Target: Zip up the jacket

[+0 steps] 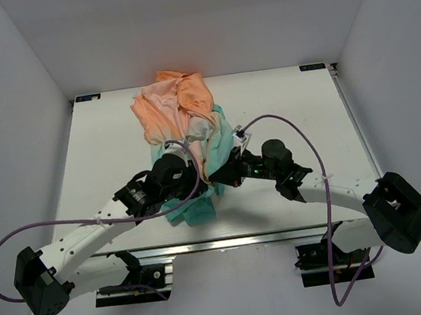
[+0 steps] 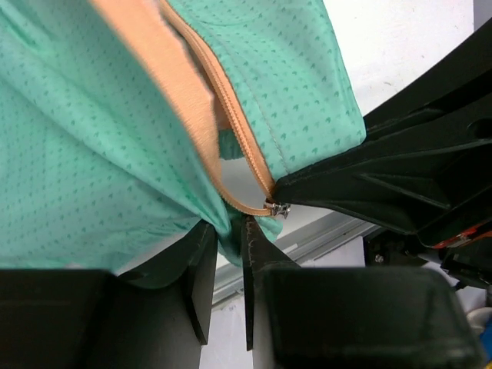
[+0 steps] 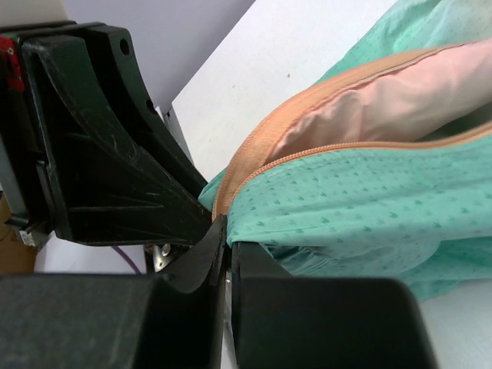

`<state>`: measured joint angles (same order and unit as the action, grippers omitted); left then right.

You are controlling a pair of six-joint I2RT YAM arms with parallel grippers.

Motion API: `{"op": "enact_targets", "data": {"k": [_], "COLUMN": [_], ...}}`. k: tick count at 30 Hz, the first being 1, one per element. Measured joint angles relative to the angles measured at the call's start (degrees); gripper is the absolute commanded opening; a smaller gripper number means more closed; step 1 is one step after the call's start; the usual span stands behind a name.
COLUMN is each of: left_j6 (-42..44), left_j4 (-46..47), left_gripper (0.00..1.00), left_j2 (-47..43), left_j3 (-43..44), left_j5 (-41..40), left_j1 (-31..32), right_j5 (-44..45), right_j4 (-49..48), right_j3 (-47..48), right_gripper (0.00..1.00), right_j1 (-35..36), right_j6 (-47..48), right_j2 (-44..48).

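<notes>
The jacket (image 1: 178, 111) lies bunched at the table's middle, its orange-peach part at the back and its teal hem (image 1: 198, 209) near the front edge. My left gripper (image 1: 198, 183) is slightly open around a fold of teal hem (image 2: 223, 231) just below the orange zipper (image 2: 231, 115). A small metal slider (image 2: 278, 208) sits at the zipper's lower end, right at the tip of my right gripper (image 2: 323, 188). My right gripper (image 3: 228, 231) is shut at the jacket's teal edge (image 3: 346, 207), beside the zipper's curved end (image 3: 231, 181). What it pinches is hidden.
The white table (image 1: 103, 155) has grey walls on three sides. An aluminium rail (image 1: 228, 241) runs along its near edge. Purple cables (image 1: 291, 124) loop over both arms. The two grippers nearly touch, with the left gripper's body (image 3: 100, 154) filling the right wrist view's left.
</notes>
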<state>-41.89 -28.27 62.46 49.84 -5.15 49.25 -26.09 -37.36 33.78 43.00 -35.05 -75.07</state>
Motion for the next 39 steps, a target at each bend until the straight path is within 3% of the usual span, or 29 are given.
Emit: {"op": "enact_targets", "data": {"k": [6,10,14,16,19,24,33,37,39], "left_j6": [-3.34,-6.08,-8.92,-10.60,-12.81,-15.23,-14.71,-13.57,-12.96], "left_j4": [-0.76,-2.49,-4.09,-4.79,-5.18,-3.34,10.73,16.13,18.32], "left_gripper": [0.33,0.45,0.71,0.79,0.82,0.83,0.81,0.74,0.63], "left_j2": [-3.23,-5.81,-10.80,-13.66,-16.46,-19.61,-21.44,-21.20,-20.35], "left_j3": [-3.63,-5.62,-7.87,-9.42,-11.69,-17.55,-25.64,-25.81,-25.81], "left_j5": [-0.02,-0.11,-0.44,-0.61,-0.55,1.11,4.15,4.61,5.57], "left_j1": [0.11,0.11,0.11,0.11,0.11,0.11,0.11,0.07,-0.09], "right_j5": [0.44,0.83,1.95,2.34,2.38,2.36,2.36,2.38,2.40], "right_j4": [-0.81,-2.82,-3.41,-4.68,-6.16,-9.79,-13.46,-13.84,-13.81], "right_j3": [-2.69,-3.98,-4.11,-4.24,-4.66,-5.68,-6.29,-6.29,-6.29], "right_gripper": [0.00,0.00,0.00,0.00,0.00,0.00,0.00,0.00,0.00], "right_j1": [4.04,5.42,5.60,5.62,5.68,5.86,5.88,5.88,5.88], "right_j6": [-3.76,-6.95,-9.11,-10.38,-12.11,-15.69,-18.93,-19.23,-19.28], "right_j2": [-0.61,-2.16,-2.95,-3.61,-4.96,-6.49,-6.84,-6.84,-6.84]}}
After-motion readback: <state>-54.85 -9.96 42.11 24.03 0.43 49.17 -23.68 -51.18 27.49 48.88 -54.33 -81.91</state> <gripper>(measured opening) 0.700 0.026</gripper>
